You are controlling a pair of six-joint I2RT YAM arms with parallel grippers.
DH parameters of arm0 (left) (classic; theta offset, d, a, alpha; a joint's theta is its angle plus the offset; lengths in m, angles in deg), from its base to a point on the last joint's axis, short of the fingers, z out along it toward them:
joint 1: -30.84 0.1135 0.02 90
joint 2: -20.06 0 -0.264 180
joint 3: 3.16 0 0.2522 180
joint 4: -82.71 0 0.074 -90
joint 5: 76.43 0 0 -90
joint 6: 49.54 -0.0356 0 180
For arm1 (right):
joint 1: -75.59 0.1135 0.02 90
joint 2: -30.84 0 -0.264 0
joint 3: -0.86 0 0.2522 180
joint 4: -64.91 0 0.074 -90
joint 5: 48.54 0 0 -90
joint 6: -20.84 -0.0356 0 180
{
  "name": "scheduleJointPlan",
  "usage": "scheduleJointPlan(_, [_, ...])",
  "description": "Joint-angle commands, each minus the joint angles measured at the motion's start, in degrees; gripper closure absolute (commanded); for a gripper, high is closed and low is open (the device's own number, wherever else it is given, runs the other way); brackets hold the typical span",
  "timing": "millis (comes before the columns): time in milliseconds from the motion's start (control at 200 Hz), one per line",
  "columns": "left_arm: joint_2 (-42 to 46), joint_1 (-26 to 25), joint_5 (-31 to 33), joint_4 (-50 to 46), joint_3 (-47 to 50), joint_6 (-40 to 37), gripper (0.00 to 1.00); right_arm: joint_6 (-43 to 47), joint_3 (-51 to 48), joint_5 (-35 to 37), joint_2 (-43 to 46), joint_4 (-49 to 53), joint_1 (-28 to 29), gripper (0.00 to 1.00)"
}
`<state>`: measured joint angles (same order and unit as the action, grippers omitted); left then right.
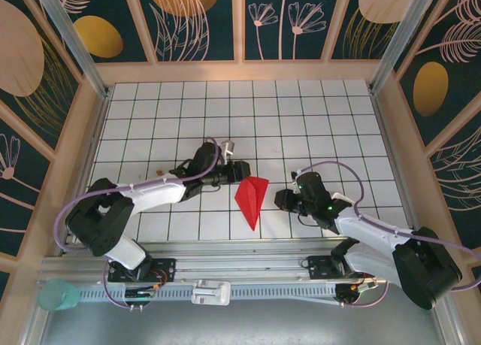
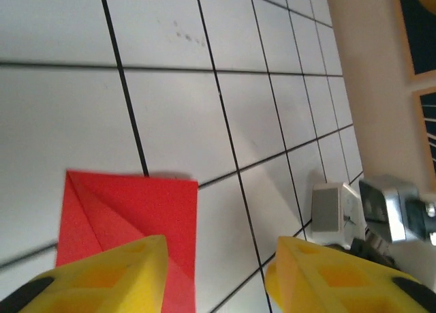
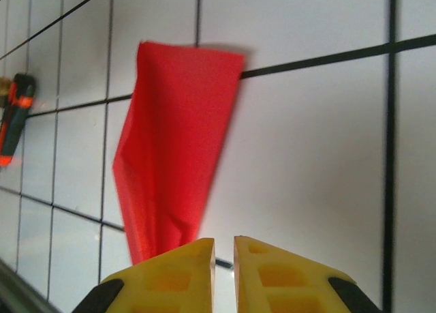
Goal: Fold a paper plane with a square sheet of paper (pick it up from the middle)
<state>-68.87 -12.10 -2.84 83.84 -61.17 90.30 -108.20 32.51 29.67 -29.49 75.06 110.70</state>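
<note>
With the left gripper [image 2: 221, 258] spread wide and the right gripper [image 3: 225, 248] barely parted, both empty, bring the left one down over the paper plane [image 1: 252, 199], lying flat just ahead of the fingertips and partly beneath one left finger.

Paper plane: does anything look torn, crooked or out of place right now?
No tear shows on the paper plane; it lies on the table, tip toward the arm bases. The only oddity: a small brown speck on the tiles to its left.

White gridded table [image 1: 301, 112], leaf-patterned walls [image 1: 195, 22], teal round object [image 1: 58, 294]
</note>
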Motion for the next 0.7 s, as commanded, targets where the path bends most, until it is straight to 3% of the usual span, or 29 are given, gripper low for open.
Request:
scheduleJointPlan(0, [-0.7, -4.4, 8.3, -7.9, 1.2, 1.8, 0.5, 1.2, 0.5, 1.9, -1.1, -1.5, -2.0, 0.83])
scheduleJointPlan(230, [-8.5, -10.2, 14.1, -14.9, -6.3, 0.3, 0.37, 2.6, 0.0, 0.1, -1.1, -2.5, -3.4, 0.81])
scheduleJointPlan(450, [-15.6, -10.9, 13.8, -17.0, -11.1, -0.8, 0.38, 3.4, -2.1, -1.9, 1.4, -3.3, -5.7, 0.81])
scheduleJointPlan(540, [-17.1, -11.0, 14.8, -18.6, -13.4, -0.5, 0.44, 3.9, -2.4, -3.1, 1.6, -3.6, -6.5, 0.81])
scheduleJointPlan(696, [-14.3, -11.0, 15.6, -15.9, -11.8, 1.2, 0.72, 5.0, -2.1, -3.9, 1.4, -3.3, -7.5, 0.81])
